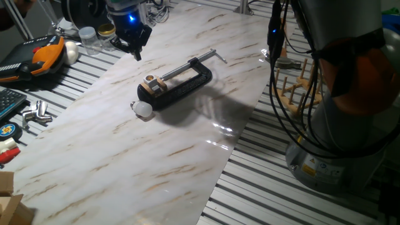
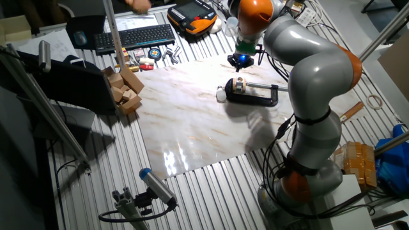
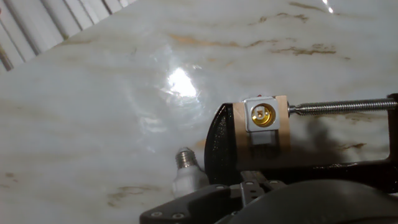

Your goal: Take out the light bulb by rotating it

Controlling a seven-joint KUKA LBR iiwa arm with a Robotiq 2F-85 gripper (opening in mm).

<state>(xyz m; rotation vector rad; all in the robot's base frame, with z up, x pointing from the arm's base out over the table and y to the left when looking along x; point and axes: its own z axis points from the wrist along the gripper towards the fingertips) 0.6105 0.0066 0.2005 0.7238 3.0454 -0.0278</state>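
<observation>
The light bulb lies loose on the marble board, beside the end of the black C-clamp. In the hand view the bulb lies with its grey screw base pointing away from the clamp. The clamp holds a small wooden block with a socket, which stands empty and shows its brass inside. My gripper hangs above the board, not far from the bulb, and is shut and empty. It also shows in the other fixed view, near the bulb.
Clear glass jars, a white egg-shaped object and an orange-black device lie at the back left. A wooden peg rack stands right of the board. A keyboard and wooden blocks lie beyond.
</observation>
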